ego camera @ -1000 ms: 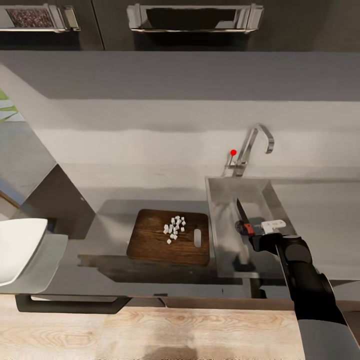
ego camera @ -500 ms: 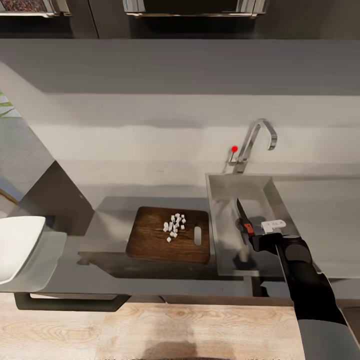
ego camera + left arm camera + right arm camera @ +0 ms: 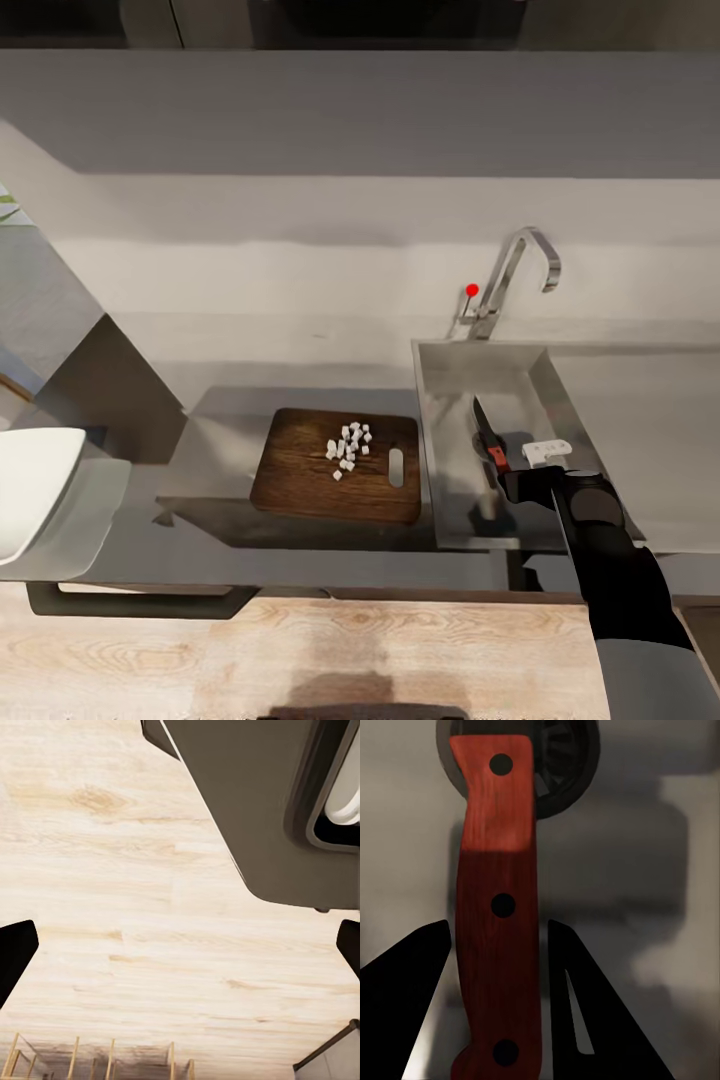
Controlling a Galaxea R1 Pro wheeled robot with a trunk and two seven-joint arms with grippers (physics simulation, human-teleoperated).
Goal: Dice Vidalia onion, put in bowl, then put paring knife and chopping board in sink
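1. Head camera has tilted down a bit over the last second: the upper cabinet handles have slid off the top edge and the whole scene sits higher in frame. That's view motion, not object motion.
2. countertop (image 3: 300,560): layout unchanged relative to itself.
3. sink (image 3: 436,440): right arm is still over the basin, slight shift toward the front against the sink walls.
4. chopping board (image 3: 300,470): just left of the sink, flat on the counter, diced onion (image 3: 348,449) still piled on it. Dice not transferred yet.
5. bowl (image 3: 30,490): far left, well apart from the board, looks empty.
6. right gripper (image 3: 495,967): fingers sit either side of the paring knife (image 3: 486,436) handle with small gaps in the wrist view. Cannot tell whether it's gripping or has let go. Knife is over the drain, blade pointing to the back wall.
7. left gripper (image 3: 180,945): wide open, holding nothing, pointed at the wood floor.
8. Read: knife drop-off looks near done, but onion-to-bowl step looks skipped; board can't go in the sink before that.
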